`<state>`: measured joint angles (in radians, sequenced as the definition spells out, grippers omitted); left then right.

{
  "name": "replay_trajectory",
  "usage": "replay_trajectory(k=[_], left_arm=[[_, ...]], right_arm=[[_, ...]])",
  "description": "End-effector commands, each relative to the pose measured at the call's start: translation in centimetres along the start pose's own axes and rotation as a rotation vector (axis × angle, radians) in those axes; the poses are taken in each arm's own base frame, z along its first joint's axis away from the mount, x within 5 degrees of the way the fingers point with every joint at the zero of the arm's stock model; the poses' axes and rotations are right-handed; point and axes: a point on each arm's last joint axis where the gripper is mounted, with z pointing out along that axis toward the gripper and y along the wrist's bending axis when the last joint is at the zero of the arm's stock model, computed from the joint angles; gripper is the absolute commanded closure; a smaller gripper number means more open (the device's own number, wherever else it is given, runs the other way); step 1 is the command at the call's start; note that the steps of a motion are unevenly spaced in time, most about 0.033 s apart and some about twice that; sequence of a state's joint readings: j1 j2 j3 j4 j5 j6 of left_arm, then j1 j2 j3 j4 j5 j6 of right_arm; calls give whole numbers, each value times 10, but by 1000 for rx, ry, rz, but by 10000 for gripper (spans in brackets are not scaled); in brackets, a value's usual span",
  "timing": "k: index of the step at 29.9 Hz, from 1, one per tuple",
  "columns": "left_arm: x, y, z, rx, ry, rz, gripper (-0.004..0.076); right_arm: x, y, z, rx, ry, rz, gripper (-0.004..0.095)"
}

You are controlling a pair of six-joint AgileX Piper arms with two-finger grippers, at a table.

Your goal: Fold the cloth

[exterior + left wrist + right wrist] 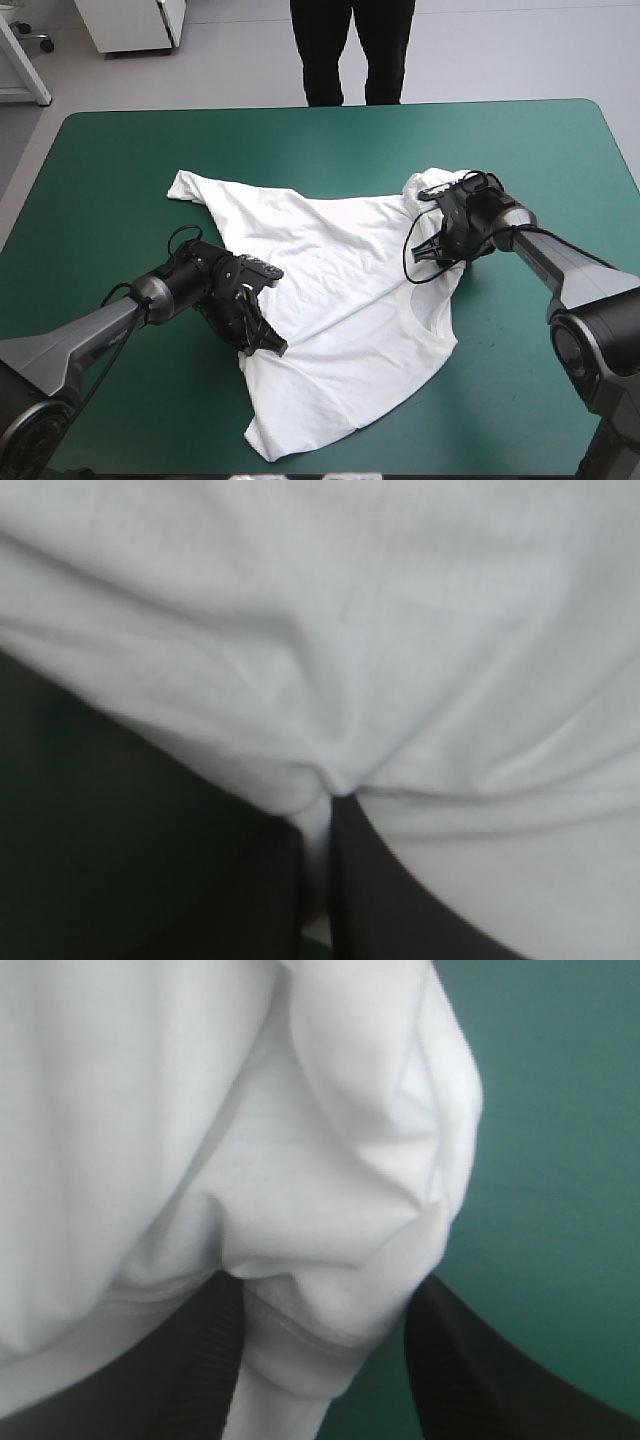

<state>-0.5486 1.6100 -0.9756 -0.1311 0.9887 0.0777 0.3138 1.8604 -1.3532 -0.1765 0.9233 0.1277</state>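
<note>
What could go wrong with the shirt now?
1. The left claw pinches only a thin edge of the T-shirt, so the cloth might slip out when it pulls.
2. The right claw is open around a thick, bunched-up fold. Shutting there could grab several layers at once and drag the shirt crooked.
3. The T-shirt lies wrinkled and slanted, so any fold may come out uneven.

Teal-green table [120, 150], pale grey floor [240, 60], white cabinet [135, 25] beyond

white t-shirt [330, 290], spread out but rumpled, across the middle of the table [100, 150], bunched at its right end
</note>
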Motion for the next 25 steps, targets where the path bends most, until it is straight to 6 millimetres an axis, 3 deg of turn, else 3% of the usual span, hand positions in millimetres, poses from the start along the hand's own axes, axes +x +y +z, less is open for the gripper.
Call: replay_trajectory(k=[1,6,11,14,19,25], left_arm=[[-6,-2,7,4,-57,-5,733],[-6,-2,6,4,-56,-5,733],[-6,-2,6,-3,-63,0,733],[-8,-1,0,-22,-82,17,733],[-14,3,-43,-111,-181,45,733],[-7,0,-138,-207,-416,64,733]], right_arm=[[-2,-4,8,-35,12,30,512],[-1,-1,18,-64,49,26,647],[1,-1,20,-66,69,23,904],[1,-2,16,-66,70,24,925],[-10,-5,-13,-68,0,26,925],[-29,-15,-90,-76,-187,40,925]])
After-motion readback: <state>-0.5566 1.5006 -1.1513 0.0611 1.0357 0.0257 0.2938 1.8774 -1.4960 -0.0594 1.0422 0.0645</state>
